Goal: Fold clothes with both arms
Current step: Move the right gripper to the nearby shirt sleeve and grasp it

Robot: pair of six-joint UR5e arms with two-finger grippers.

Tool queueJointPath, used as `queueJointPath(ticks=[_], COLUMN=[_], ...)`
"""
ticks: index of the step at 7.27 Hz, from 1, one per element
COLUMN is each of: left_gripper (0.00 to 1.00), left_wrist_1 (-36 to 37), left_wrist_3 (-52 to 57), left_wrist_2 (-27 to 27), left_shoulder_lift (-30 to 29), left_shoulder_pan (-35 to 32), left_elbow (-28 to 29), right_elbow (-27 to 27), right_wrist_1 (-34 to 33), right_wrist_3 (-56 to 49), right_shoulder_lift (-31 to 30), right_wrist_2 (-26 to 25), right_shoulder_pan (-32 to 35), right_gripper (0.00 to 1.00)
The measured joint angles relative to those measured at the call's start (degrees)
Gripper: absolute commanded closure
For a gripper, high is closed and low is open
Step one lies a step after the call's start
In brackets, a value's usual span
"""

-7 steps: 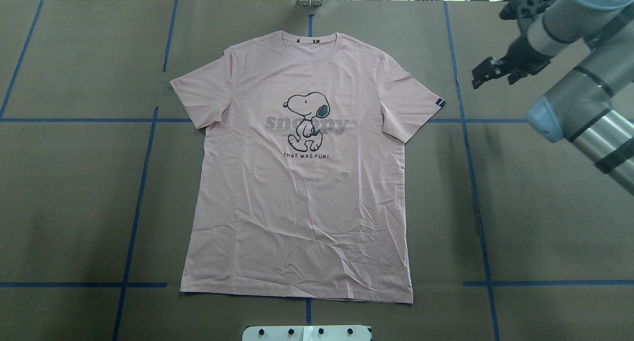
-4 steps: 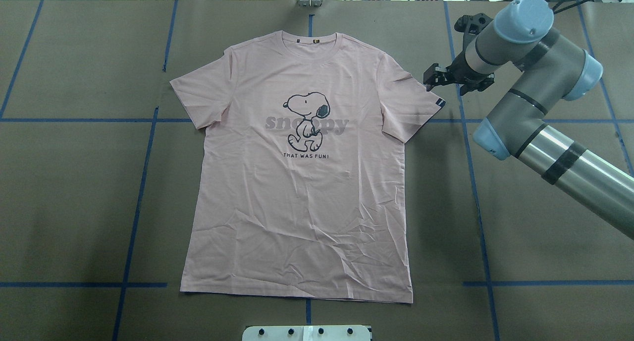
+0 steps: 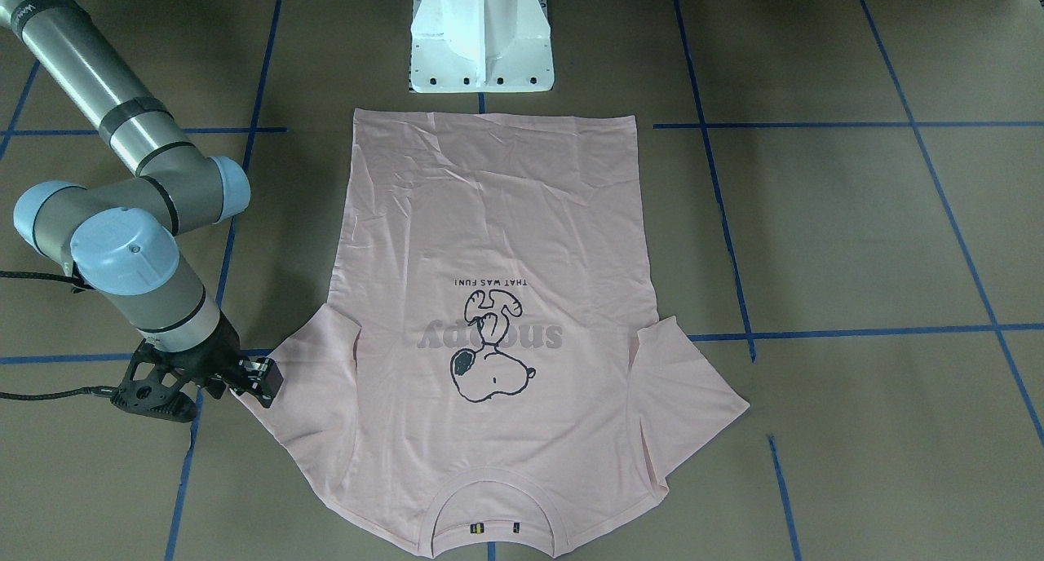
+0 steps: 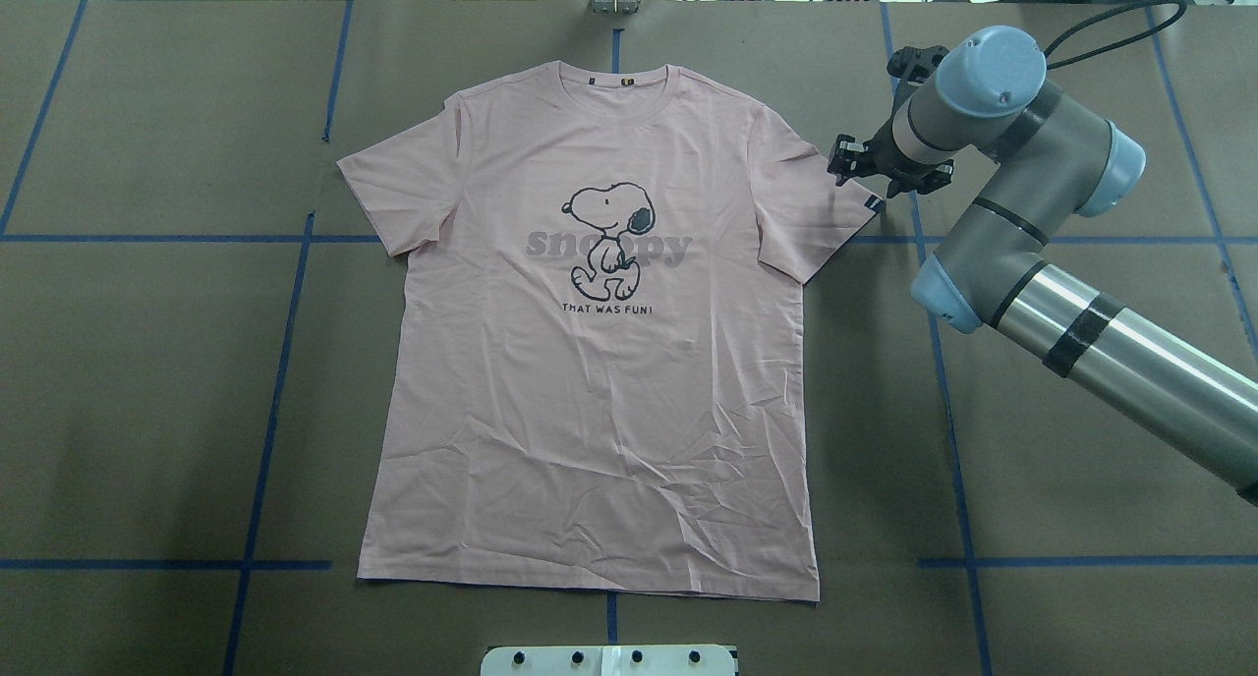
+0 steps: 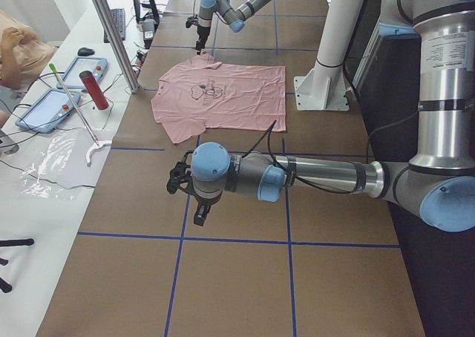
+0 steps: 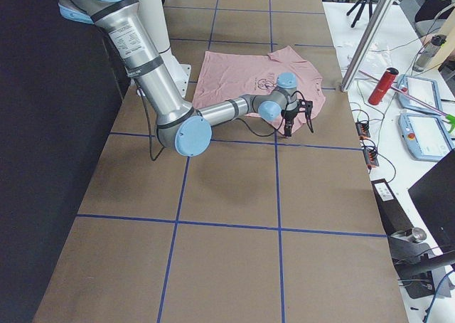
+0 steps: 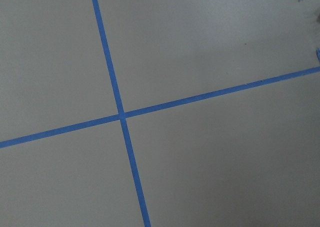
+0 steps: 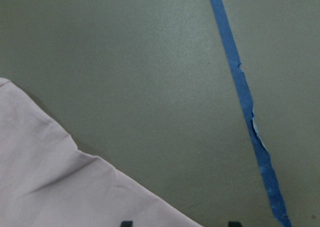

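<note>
Centre of the brown paper-covered table (image 4: 147, 411): a pale pink short-sleeved cotton T-shirt (image 4: 590, 411) lies flat, print up. Its collar is toward the far edge and its hem toward the white pedestal base (image 3: 479, 35). Both sleeves are spread, and the body is lightly creased near the hem. Bare paper with blue tape grid lines (image 4: 265, 440) lies on every side, widest off the two sleeves.

The right arm's black two-finger gripper (image 4: 883, 173) points down at the outer hem of the sleeve on the robot's right, just beside the small black sleeve tag (image 4: 873, 202). In the wrist view its fingertips (image 8: 126, 223) stand apart, one over pink cloth, the other over bare paper. The sleeve edge runs between them and nothing is gripped. The silver-grey right arm (image 4: 1111, 352) crosses open paper, off the shirt body.

The left arm's black gripper (image 5: 199, 212) hangs over bare paper near a tape crossing, well apart from the shirt. It shows only from the side, so I cannot tell how its jaws stand.
</note>
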Motion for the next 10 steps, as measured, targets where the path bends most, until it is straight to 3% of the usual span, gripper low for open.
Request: queueJointPath(ticks=[2, 4, 5, 6, 10], left_gripper=[0.0, 0.0, 0.0, 0.0, 0.0], left_wrist_1=[0.0, 0.0, 0.0, 0.0, -0.1], left_wrist_3=[0.0, 0.0, 0.0, 0.0, 0.0], left_wrist_2=[0.0, 0.0, 0.0, 0.0, 0.0], left_shoulder_lift=[0.0, 0.0, 0.0, 0.0, 0.0], left_shoulder_pan=[0.0, 0.0, 0.0, 0.0, 0.0], left_elbow=[0.0, 0.0, -0.1, -0.1, -0.2], right_elbow=[0.2, 0.4, 0.5, 0.5, 1.8], right_wrist_1=[0.2, 0.2, 0.3, 0.3, 0.2], right_wrist_3=[0.3, 0.4, 0.4, 0.4, 0.6], right_shoulder_lift=[-0.7, -1.4, -1.5, -1.6, -1.3], right_wrist_2=[-0.6, -0.8, -0.8, -0.8, -0.7], right_shoulder_pan=[-0.1, 0.0, 0.0, 0.0, -0.2], right_gripper=[0.45, 0.74, 0.95, 1.0, 1.0])
